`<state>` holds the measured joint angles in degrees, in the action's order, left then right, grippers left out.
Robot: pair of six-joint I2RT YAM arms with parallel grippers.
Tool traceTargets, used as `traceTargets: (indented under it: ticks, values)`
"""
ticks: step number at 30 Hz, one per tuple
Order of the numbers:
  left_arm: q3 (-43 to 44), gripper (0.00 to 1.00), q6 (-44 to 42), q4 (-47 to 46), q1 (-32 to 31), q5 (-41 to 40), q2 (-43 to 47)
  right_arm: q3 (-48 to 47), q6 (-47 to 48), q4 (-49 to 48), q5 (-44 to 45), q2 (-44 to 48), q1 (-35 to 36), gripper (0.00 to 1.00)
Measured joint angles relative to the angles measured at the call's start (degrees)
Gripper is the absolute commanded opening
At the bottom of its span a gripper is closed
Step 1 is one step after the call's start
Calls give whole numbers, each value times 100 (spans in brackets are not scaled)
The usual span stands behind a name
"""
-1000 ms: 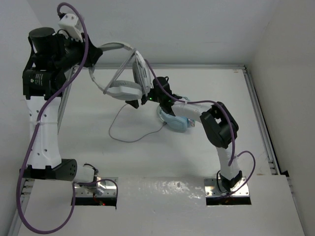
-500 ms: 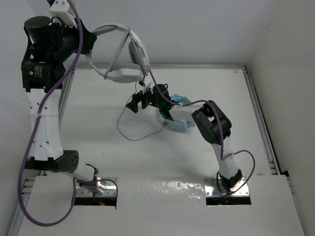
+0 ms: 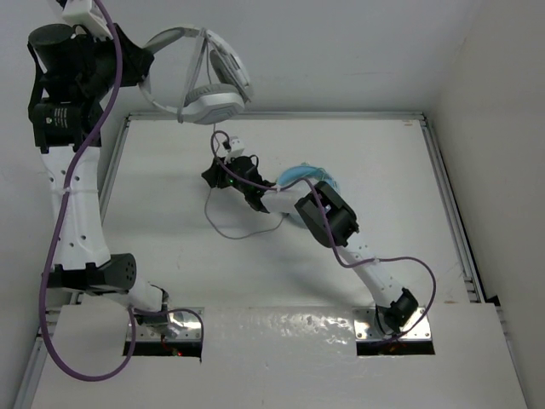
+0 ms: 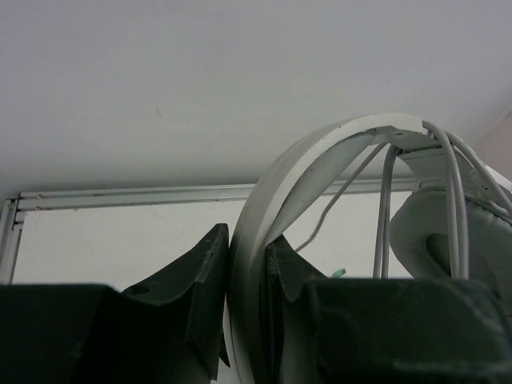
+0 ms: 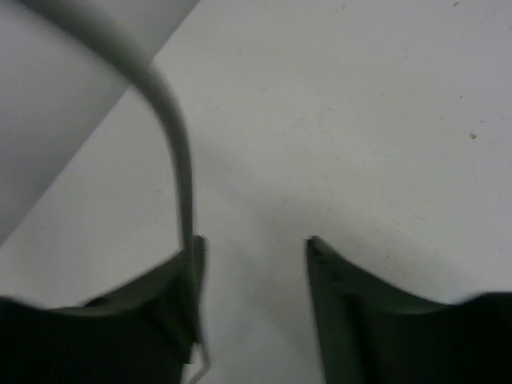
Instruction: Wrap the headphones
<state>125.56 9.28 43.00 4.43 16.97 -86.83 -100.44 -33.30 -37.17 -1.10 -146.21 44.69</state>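
The left gripper is closed on the headphones: its two dark fingers press on both sides of the white headband, which passes straight through the narrow gap between them and bends up and over to the right. In the left wrist view, one padded ear cup hangs just to the right of these jaws, and several thin grey strands of the cable go down across the inside of the headband, beside the cup. From above, the left arm is raised high, so the headphones hang in the air beyond the far edge of the table, with the cups below and to the side of the jaws. The cable falls from the cups to the right gripper, which is low over the table. The jaws of this gripper stand well apart with bare table surface between them. The cable comes down blurred from above and lies against the edge of the finger on the left of the right wrist view; nothing is pinched between the jaws. Past this gripper the cable makes a loose loop on the table, toward the arm bases. A light blue object lies on the table behind the right gripper, partly under its forearm.
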Motion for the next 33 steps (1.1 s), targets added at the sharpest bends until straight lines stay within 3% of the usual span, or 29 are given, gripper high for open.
traceTargets:
  ticks: [1, 2, 3, 8, 14, 19, 26, 33]
  values:
    - [0, 0, 22, -2, 17, 22, -7, -227, -81, 48, 76, -177, 13, 31]
    - [0, 0, 48, -4, 20, 48, -11, -461, -162, 125, 144, -343, 26, 5]
    - [0, 0, 92, -17, 57, 87, -20, -682, -221, 197, 219, -496, 44, 0]
    - [-146, 0, 404, -245, 358, 372, -50, -844, -367, 323, 254, -656, 109, 0]
    - [-557, 0, 697, -789, 1075, 245, -339, 605, 393, 586, -518, 186, 535, 0]
    - [-1147, 0, 695, -1266, 1222, -433, -807, 1742, 1279, 881, -1292, 1292, 1300, 0]
    - [-2190, 0, 234, -1790, 1220, -1438, -1027, 2424, 1753, 1172, -2072, 2564, 1764, 0]
    - [-2933, 0, -879, -2599, 1202, -1884, -1161, 2264, 2413, 2809, -1961, 3685, 1606, 0]
